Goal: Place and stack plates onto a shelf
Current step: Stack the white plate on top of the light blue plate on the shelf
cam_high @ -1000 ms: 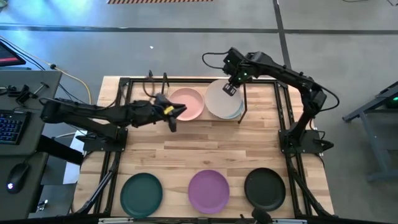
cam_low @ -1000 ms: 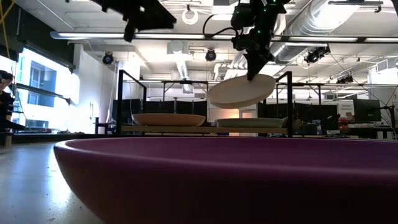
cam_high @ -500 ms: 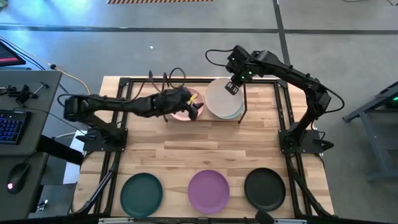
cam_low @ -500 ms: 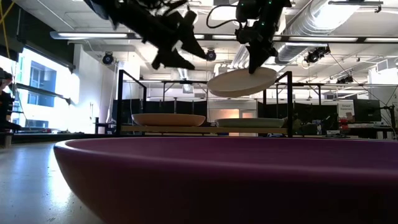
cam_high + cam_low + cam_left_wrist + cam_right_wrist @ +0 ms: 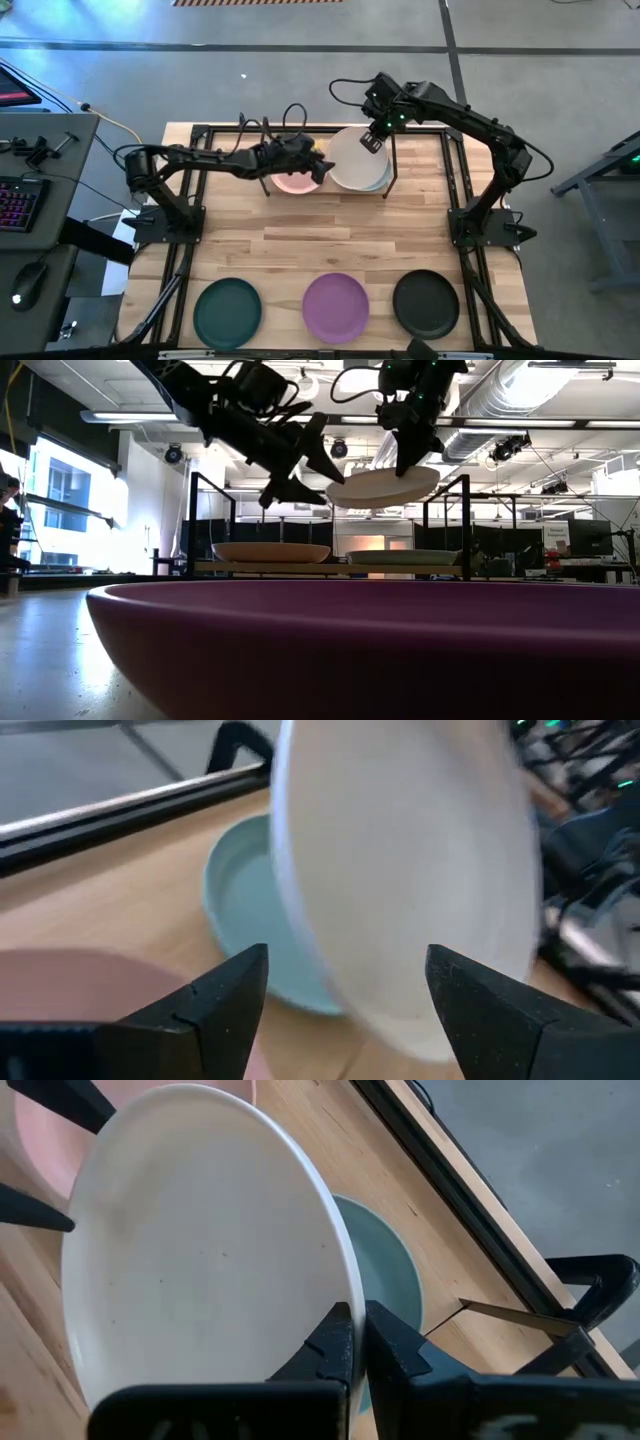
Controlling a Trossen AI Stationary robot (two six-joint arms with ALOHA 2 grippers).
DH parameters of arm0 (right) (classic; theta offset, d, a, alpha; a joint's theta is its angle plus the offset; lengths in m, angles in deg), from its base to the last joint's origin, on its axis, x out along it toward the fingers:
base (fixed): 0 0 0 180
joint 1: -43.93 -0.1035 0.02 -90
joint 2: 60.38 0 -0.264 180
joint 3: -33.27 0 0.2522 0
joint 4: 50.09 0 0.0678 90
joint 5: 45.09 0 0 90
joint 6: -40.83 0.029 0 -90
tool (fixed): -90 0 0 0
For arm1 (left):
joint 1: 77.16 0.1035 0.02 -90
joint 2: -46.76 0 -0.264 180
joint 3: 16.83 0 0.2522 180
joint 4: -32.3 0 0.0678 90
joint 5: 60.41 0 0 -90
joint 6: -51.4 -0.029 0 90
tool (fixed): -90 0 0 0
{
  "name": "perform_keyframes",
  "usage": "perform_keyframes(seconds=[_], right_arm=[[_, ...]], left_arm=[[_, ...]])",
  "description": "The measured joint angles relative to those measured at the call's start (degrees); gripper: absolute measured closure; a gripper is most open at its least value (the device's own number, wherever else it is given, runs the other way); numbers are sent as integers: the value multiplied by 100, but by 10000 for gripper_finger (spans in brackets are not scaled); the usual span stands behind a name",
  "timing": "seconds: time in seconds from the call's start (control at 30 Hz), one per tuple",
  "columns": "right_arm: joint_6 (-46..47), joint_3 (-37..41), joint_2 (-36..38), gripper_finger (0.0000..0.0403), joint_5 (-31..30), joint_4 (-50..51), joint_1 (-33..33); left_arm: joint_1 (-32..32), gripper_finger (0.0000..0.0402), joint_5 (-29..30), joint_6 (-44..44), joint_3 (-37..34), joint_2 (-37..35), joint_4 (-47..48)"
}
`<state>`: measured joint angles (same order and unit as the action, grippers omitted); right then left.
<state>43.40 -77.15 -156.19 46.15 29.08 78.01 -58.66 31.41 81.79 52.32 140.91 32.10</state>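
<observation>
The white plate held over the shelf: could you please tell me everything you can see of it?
The white plate is round, shallow and matte, plain with no pattern. It hangs in the air, slightly tilted, above the pale blue plate that lies on the shelf, and does not touch it. The right tool is shut on its rim and carries it. The left tool stands open close to its opposite edge, over the pink plate, with no visible contact.

- Bright ceiling lamps [image 5: 305,382] and a glaring window [image 5: 55,490] backlight the low view, leaving the arms as silhouettes.
- The near purple plate [image 5: 360,650] is out of focus.
- The white plate [image 5: 400,890] looks blurred in the left wrist view.
</observation>
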Motion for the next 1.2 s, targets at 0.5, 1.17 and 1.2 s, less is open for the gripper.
perform_keyframes(seconds=[0.5, 1.17, 1.2], right_arm=[[67, 0, -2, 403, 201, 46, -3], [347, 6, 765, 239, 21, -360, 220], [348, -2, 852, 231, -129, -374, 245]], left_arm=[[45, 384, 321, 308, -11, 20, 32], [177, 401, 254, 674, 29, -17, 243], [182, 401, 162, 632, -11, -12, 417]])
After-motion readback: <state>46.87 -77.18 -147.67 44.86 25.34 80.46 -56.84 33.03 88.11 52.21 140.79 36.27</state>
